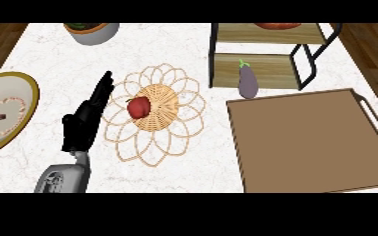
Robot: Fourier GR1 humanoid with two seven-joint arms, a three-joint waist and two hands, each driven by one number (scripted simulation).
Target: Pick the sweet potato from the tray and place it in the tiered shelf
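Observation:
The brown tray (303, 145) lies at the right of the counter with nothing on it. Behind it stands the tiered shelf (266, 40), wooden boards in a black frame. A reddish-orange thing (277, 25), which may be the sweet potato, lies on the upper tier, cut off by the view's top edge. My left hand (83, 120) is open at the left of the counter, fingers straight and pointing away, holding nothing. The right hand does not show.
A purple eggplant (248, 80) lies at the front edge of the shelf's lower tier. A red fruit (138, 107) sits on a woven mat (153, 114) mid-counter. A grey bowl (92, 31) stands at the back left, a plate (13, 105) at the left edge.

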